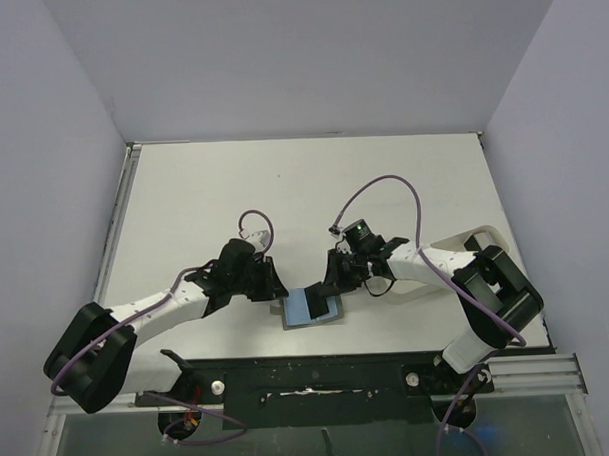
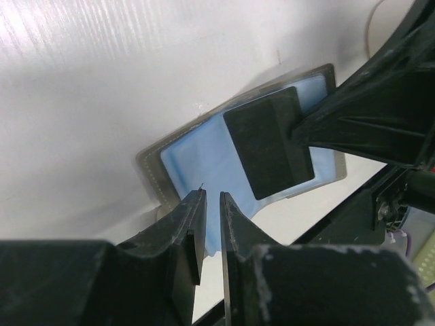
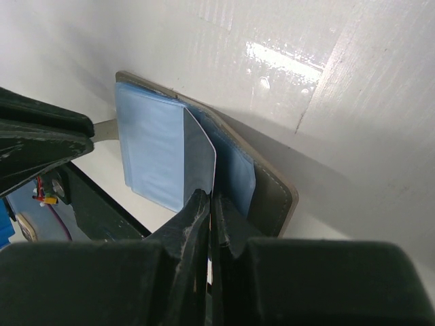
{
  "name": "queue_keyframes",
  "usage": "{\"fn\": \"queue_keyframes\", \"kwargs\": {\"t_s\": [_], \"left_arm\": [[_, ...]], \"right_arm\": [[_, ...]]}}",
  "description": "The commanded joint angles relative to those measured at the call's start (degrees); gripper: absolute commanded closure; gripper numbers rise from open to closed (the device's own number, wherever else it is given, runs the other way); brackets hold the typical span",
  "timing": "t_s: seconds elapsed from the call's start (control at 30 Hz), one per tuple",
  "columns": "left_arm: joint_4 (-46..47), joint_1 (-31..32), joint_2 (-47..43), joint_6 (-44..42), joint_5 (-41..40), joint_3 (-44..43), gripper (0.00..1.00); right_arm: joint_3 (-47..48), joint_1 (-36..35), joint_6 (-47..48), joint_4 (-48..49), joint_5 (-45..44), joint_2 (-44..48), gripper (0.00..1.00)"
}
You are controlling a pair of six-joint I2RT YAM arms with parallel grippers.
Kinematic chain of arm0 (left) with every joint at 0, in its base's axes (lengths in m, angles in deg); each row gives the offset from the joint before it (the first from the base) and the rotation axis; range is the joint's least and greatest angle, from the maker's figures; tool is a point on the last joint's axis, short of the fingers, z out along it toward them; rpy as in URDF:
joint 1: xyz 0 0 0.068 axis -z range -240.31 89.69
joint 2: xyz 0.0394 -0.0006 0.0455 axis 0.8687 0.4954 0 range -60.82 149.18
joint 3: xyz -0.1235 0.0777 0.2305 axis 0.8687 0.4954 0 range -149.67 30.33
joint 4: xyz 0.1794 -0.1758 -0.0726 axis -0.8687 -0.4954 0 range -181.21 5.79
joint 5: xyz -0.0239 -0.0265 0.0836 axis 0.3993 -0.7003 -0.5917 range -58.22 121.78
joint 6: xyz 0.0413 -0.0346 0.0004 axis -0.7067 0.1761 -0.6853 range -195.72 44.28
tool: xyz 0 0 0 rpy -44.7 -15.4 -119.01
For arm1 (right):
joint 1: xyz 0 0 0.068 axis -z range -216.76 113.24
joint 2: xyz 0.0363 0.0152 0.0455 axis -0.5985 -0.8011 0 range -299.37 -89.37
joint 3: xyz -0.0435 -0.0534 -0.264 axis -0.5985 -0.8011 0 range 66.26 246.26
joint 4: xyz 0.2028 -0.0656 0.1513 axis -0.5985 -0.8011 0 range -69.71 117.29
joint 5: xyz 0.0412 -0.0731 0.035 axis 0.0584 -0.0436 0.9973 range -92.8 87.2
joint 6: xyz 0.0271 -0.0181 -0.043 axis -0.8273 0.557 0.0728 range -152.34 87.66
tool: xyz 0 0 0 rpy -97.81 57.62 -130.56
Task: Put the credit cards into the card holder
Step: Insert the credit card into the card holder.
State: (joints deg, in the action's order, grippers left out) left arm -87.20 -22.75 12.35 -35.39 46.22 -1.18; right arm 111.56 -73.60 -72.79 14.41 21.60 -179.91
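The card holder lies open near the table's front edge, grey-olive rim and light blue lining up; it also shows as the wallet and the wallet. My right gripper is shut on a credit card, which looks dark in the left wrist view, the card. The card slants over the lining, its far edge near the fold; whether it sits in a slot is unclear. My left gripper points at the holder's near edge, jaws a narrow slit apart with nothing between. From above, the left gripper and right gripper flank the holder.
A white oblong tray lies partly under the right arm at the right. The black front rail runs just in front of the holder. Purple cables loop above both wrists. Walls close off the table's left, back and right.
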Motion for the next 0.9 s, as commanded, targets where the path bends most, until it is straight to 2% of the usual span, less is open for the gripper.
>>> {"fn": "queue_keyframes", "kwargs": {"t_s": [0.0, 0.4, 0.87], "left_arm": [[5.3, 0.4, 2.8, 0.3, 1.2, 1.9, 0.86], [2.2, 0.7, 5.9, -2.0, -4.4, 2.9, 0.88], [1.4, 0.6, 5.6, -1.8, -5.4, 3.9, 0.89]], "right_arm": [[1.4, -0.5, 0.8, -0.8, -2.4, 0.3, 1.00], [1.3, -0.1, 0.3, -3.7, -2.7, 2.6, 1.00], [-0.5, -0.1, -0.6, -2.0, -2.1, 3.5, 1.00]]}}
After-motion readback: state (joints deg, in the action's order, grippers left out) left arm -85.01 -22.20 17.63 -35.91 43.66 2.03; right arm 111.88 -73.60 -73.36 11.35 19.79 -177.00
